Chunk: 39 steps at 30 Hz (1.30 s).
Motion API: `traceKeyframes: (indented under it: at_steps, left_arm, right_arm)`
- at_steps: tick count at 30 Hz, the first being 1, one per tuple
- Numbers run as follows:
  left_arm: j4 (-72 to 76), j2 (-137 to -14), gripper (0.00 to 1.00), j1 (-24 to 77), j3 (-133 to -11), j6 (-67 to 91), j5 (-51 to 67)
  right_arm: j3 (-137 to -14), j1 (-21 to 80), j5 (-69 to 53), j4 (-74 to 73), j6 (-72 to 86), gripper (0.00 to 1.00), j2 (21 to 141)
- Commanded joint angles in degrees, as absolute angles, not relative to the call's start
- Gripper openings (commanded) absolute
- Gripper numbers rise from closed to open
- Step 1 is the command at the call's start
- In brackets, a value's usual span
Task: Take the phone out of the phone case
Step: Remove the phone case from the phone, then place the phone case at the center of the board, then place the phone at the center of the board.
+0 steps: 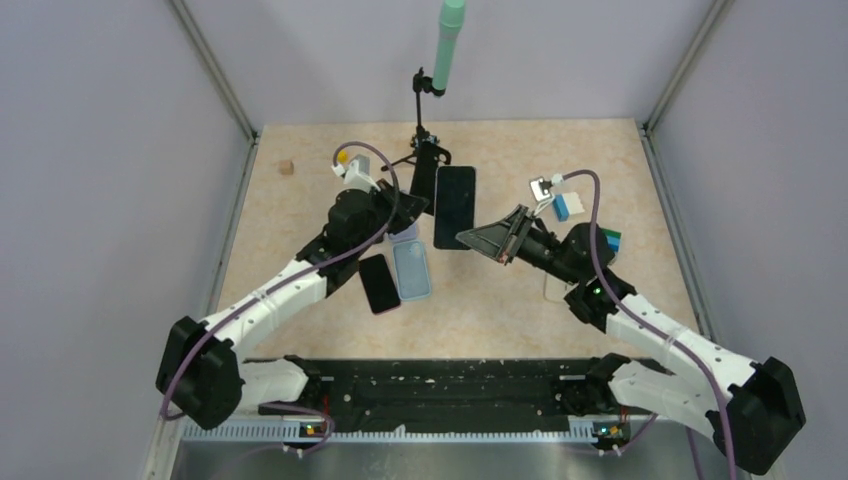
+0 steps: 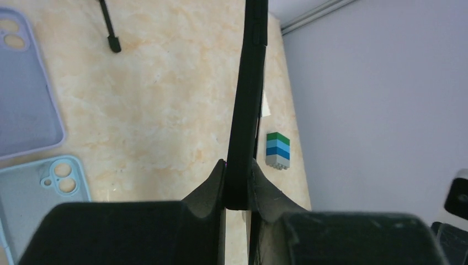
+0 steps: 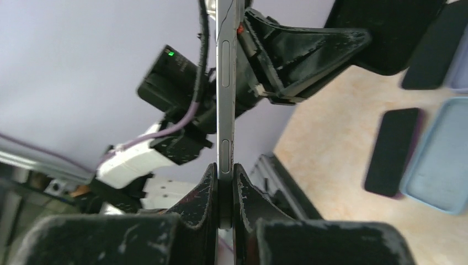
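- While both arms lean in over the table [image 1: 640,300], a dark slab hangs in the air between them, clear of the surface, lying about flat.
- Left gripper [image 2: 237,178]: fingers pinched tight on a thin black edge, which looks like the phone case [image 2: 246,105].
- Right gripper [image 3: 225,178]: fingers closed narrow on the grey metal side of the phone [image 3: 226,83], just below a side button.
- From overhead the two read as separate dark rectangles, the phone out of the case and beside it.
- Lying flat below the left arm: a light blue case [image 1: 412,272], a lavender case [image 2: 22,99] beside it, and a dark handset [image 1: 378,284] just to the near side.
- A small block stack [image 2: 277,150], green over blue over grey, stands near the right wall.
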<state>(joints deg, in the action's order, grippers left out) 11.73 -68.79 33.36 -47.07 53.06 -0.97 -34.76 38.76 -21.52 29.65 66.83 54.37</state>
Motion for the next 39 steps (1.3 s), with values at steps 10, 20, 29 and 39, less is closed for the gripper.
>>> traceKeyframes:
  at_steps: [10,20,29,39]
  left_arm:
    - [13.9,-90.4,0.0,32.9,-53.0,71.8,-2.7]
    - [15.4,-99.7,0.0,33.9,-56.3,76.2,-2.4]
    - [15.2,-104.6,0.0,34.4,-57.5,78.9,1.6]
    - [13.0,-104.9,0.16,34.5,-57.2,79.4,1.0]
  right_arm:
    - [-36.1,18.9,-23.5,9.6,45.6,0.0,62.8]
    - [-42.4,15.5,-31.8,18.7,41.8,0.0,86.7]
    - [-46.4,14.7,-37.8,27.4,47.3,0.0,99.4]
    - [-49.5,13.9,-36.0,25.3,47.8,0.03,106.4]
